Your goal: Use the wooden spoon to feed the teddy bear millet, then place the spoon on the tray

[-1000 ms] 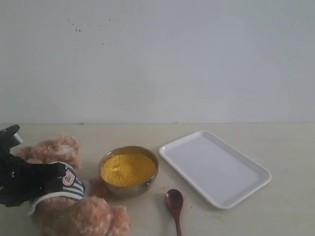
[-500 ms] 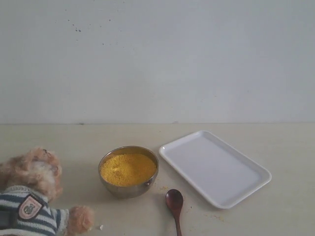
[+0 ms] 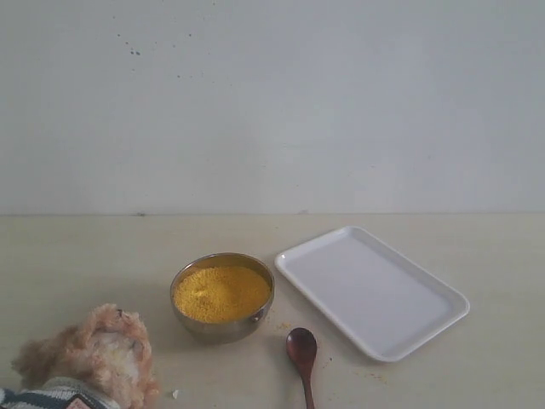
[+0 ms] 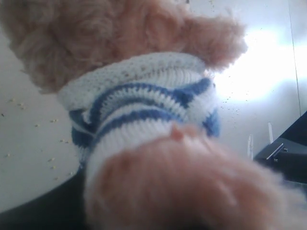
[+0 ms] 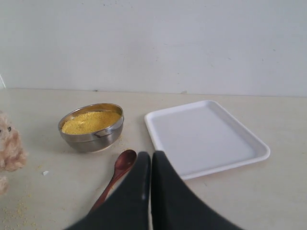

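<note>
**At the left edge, the bear has been pulled low and away from the bowl**

Around the left gripper point(image 4: 163, 201) almost nothing is seen but the fluffy light-brown plush teddy bear point(image 4: 144, 120) in its navy-and-white striped shirt point(image 4: 139, 110). The bear is pushed right up to the wrist camera. Dark parts are seen on both sides of it, but it cannot be told if the fingers are squeezed on it. The right gripper point(image 5: 150, 158) is held with its two dark fingers pressed together, and nothing is pinched in them. Just beside it, the small dark reddish-brown wooden spoon point(image 5: 115, 177) is left lying flat, untouched.

A second ago the bear was lying close to the round steel bowl point(image 3: 223, 328), with a dark arm laid over it. Now only its head and a strip of collar are seen in the bottom left corner, well apart from the bowl. The heap of bright yellow millet point(image 3: 220, 291), the spoon and the flat white plastic tray point(image 3: 370, 294) have not been moved. So the bear is likely being set in place, and no feeding has been started.

Everything is set on a pale beige table point(image 3: 443, 243). A few stray grains point(image 4: 50, 160) are scattered on it. A plain pale wall point(image 3: 272, 102) is seen behind.
</note>
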Controlling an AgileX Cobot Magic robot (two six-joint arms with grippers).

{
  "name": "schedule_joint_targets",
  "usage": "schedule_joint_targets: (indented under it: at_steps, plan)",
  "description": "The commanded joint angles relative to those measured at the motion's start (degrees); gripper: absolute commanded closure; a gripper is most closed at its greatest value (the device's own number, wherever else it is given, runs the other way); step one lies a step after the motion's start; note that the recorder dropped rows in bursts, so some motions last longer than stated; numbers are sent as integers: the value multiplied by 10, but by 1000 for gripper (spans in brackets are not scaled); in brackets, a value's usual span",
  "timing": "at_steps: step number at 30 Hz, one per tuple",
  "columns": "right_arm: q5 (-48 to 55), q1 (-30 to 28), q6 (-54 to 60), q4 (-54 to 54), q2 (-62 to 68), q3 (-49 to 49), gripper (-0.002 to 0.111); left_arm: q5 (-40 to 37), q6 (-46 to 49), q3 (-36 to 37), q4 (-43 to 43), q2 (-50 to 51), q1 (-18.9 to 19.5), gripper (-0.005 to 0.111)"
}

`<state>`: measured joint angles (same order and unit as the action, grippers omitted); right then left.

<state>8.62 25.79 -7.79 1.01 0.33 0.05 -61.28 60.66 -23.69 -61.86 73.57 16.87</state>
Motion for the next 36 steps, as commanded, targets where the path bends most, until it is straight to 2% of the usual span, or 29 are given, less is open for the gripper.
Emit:
schedule_joint_targets:
  at_steps: [1, 14, 15, 18, 20, 26, 30, 32, 36]
  plan:
    - [-2, -1, 2, -1, -3, 0, 108, -15, 5, 1, -20, 1, 2, 103]
    - [-5, -1, 1, -1, -3, 0, 108, -15, 5, 1, -20, 1, 2, 103]
    - [-14, -1, -20, 13, -3, 0, 108, -15, 5, 1, -20, 1, 2, 103]
    - [-67, -1, -162, 150, -3, 0, 108, -15, 5, 1, -20, 1, 2, 103]
    - [-102, -1, -232, 180, -3, 0, 108, -15, 5, 1, -20, 1, 2, 103]
    - [-162, -1, -254, 179, -3, 0, 108, -15, 5, 1, -20, 1, 2, 103]
    - [-153, 0, -286, 178, -3, 0, 108, -14, 5, 1, -20, 1, 2, 103]
    - [-121, 3, -275, 142, -3, -8, 108, -14, 5, 1, -20, 1, 2, 103]
    - [-22, 36, -211, 51, 1, -93, 108, -14, 5, 1, -20, 1, 2, 103]
